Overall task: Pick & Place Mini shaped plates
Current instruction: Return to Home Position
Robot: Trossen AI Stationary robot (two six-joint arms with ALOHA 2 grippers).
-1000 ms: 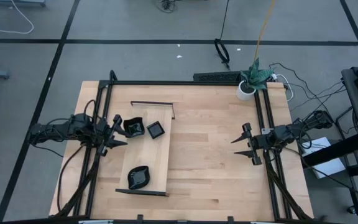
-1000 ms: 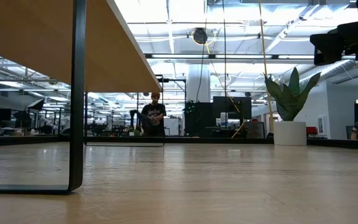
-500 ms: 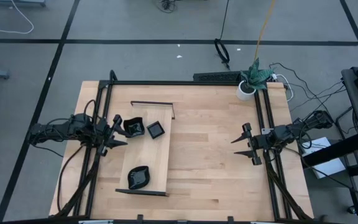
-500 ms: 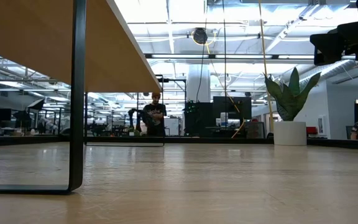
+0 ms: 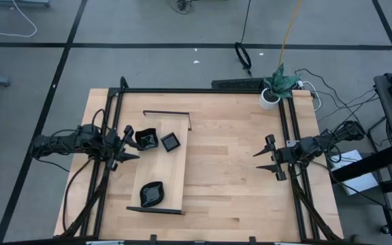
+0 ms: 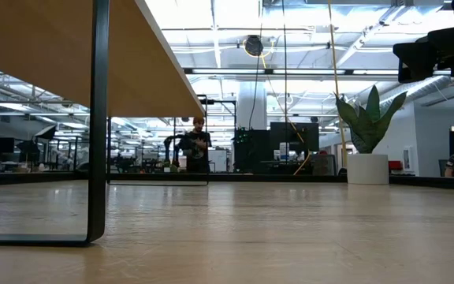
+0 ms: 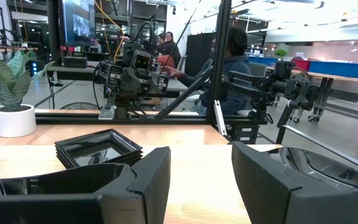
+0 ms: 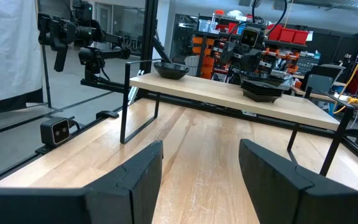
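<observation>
High view is showing both arms parked at opposite edges of the table (image 5: 237, 170). So the left gripper (image 5: 128, 143) is hovering with its fingers partly open, holding nothing. The mini shaped plates (image 5: 145, 138) are sitting in black stacks on the raised wooden shelf (image 5: 175, 170). One stack is lying just in front of its fingertips, a square stack (image 5: 171, 141) right beyond that, and an oval stack (image 5: 152, 194) off to its side near the shelf's other end. Meanwhile the right gripper (image 5: 271, 157) is hanging well apart from all of them, fingers also partly open, gripping nothing.
</observation>
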